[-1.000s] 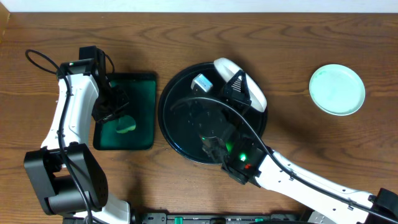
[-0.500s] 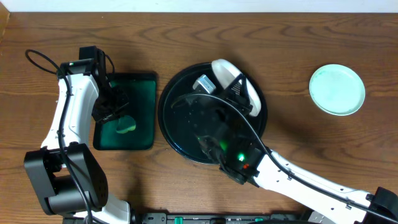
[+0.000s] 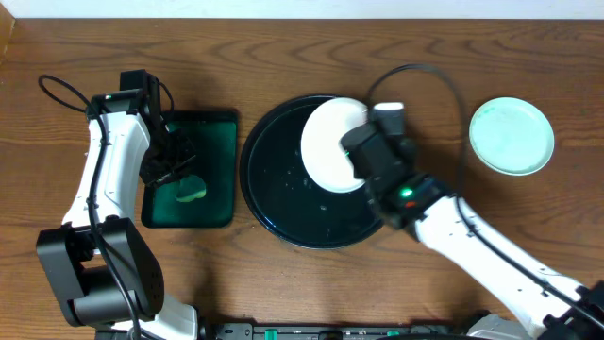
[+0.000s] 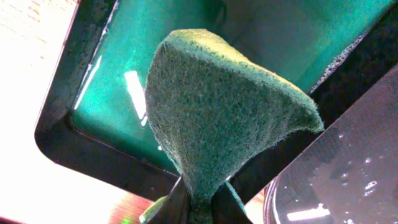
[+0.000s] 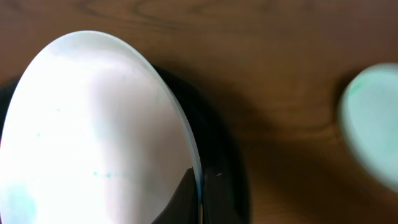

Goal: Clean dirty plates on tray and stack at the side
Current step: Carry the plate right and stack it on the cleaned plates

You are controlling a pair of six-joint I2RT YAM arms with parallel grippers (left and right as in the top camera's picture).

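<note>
A white plate hangs over the upper right part of the round black tray, and my right gripper is shut on its right rim. In the right wrist view the plate fills the left side, faint teal specks on its face, with the gripper pinching its edge above the tray. A mint-green plate lies on the table at the right; its blurred edge shows in the right wrist view. My left gripper is shut on a green sponge, seen close up above the jaws.
A rectangular dark green tray lies left of the black tray, under the sponge; its wet floor shows in the left wrist view. The black tray's rim sits beside it. A cable loops above the right arm.
The right arm has turned and come down over the tray's right side. The white plate has turned from edge-on to face-up. The left arm and sponge have not moved.
</note>
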